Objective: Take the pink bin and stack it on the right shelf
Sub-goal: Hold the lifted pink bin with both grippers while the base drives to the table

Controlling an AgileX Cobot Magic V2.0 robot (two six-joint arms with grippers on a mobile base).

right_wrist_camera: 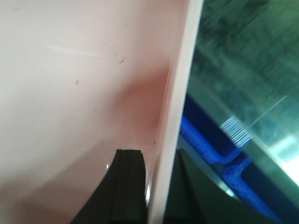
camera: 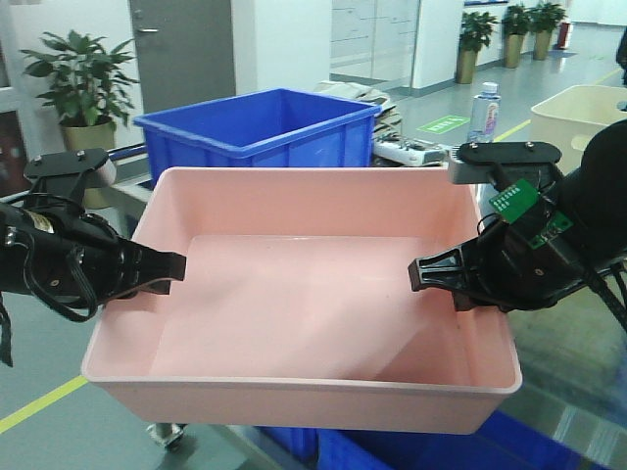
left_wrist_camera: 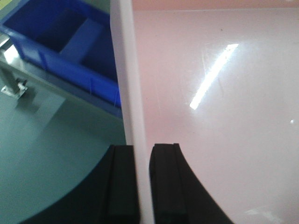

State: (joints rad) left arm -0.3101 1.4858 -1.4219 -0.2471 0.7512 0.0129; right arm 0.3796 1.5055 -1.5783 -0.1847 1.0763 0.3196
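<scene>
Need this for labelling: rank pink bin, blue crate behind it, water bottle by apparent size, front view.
pink bin
blue crate
water bottle
Bin is nearest the camera, so its lead is exaggerated.

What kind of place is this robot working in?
Likely a factory or warehouse hall: a blue crate, the pink bin, and a yellow line painted on the floor.

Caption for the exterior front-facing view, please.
Left gripper and right gripper clamp opposite walls of the empty pink bin, held in front of a blue crate.
</scene>
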